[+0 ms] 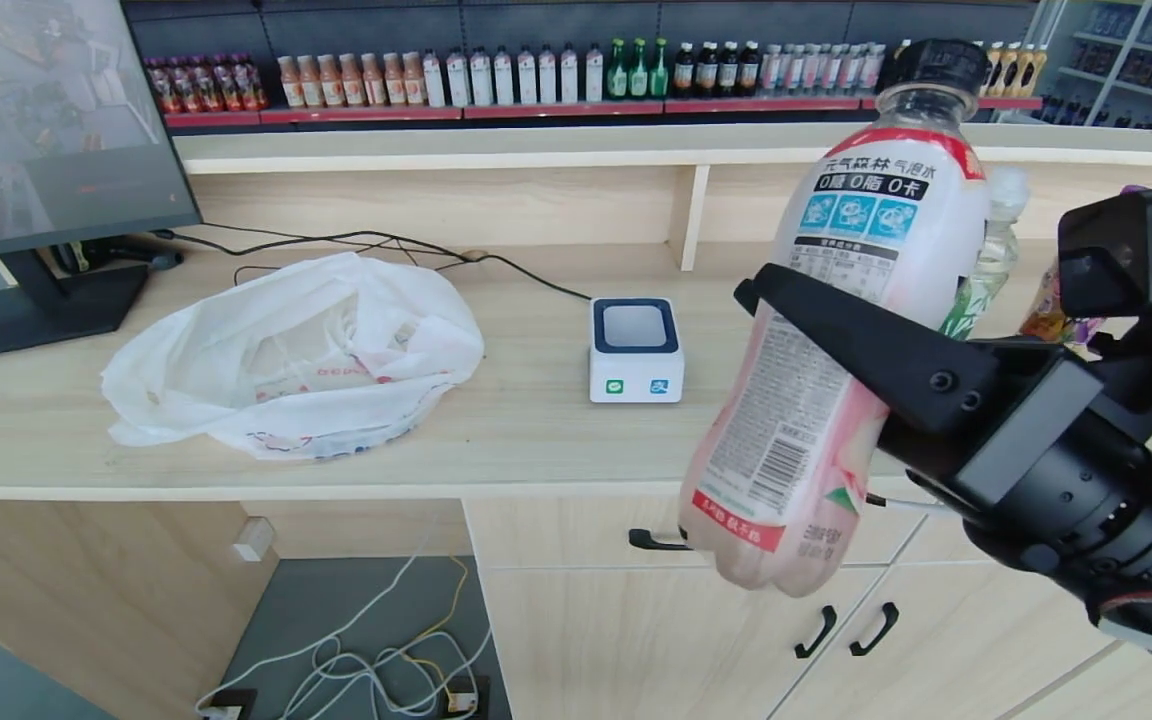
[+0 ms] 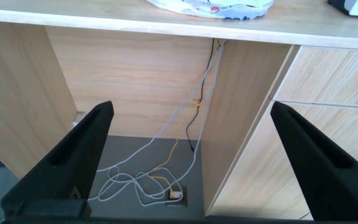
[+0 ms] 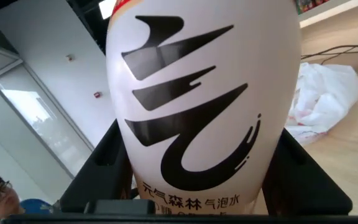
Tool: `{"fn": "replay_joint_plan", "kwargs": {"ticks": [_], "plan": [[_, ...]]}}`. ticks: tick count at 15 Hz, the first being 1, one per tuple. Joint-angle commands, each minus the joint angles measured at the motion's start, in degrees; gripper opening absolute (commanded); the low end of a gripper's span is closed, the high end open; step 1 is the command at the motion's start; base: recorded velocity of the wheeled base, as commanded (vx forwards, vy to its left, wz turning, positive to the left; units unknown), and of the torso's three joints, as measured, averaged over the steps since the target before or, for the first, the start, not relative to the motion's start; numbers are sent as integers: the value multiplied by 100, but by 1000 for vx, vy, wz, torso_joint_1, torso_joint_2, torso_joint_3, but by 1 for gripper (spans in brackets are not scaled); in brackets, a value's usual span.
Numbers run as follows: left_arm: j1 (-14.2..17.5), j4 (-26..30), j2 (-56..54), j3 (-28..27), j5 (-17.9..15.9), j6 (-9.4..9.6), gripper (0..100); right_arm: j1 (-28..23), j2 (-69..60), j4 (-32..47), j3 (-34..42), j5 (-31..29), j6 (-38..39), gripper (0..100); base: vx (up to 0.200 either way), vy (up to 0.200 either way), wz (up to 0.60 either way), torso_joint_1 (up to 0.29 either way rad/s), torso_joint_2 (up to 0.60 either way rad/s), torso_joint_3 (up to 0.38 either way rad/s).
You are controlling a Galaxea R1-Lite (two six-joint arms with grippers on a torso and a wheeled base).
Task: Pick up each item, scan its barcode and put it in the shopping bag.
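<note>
Aloft, pink drink bottle (image 1: 866, 230) tilted over the counter's (image 1: 536, 440) front edge, clamped by the right gripper (image 1: 816, 325), barcode toward the head camera, scanner (image 1: 636, 350) to its left, white shopping bag (image 1: 296, 355) open beyond that, left gripper (image 2: 191, 155) spread wide, holding nothing, just above countertop height.

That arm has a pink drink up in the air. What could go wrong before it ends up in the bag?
The barcode faces away from the scanner, so the scan may miss unless the bottle is turned. The right gripper holds the bottle tilted, seemingly out past the counter edge; a slip would likely drop it to the floor. The shopping bag lies slumped, so the bottle might snag its rim.
</note>
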Motion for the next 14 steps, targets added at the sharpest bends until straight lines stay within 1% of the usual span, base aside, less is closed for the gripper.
{"fn": "replay_joint_plan", "kwargs": {"ticks": [1,6,8,14], "plan": [[0,0,-2,0,-4,-1,100,411,-161,-8,-1,6,-6,0,0,0,0,0,0,0],[0,0,-2,0,-4,-1,100,437,-170,-8,-335,6,179,0,0,0,0,0,0,0],[0,0,-2,0,5,-1,100,657,-240,-8,-590,6,179,0,0,0,0,0,0,0],[0,0,-2,0,5,-1,100,613,-179,-8,-599,6,223,0,0,0,0,0,0,0]]}}
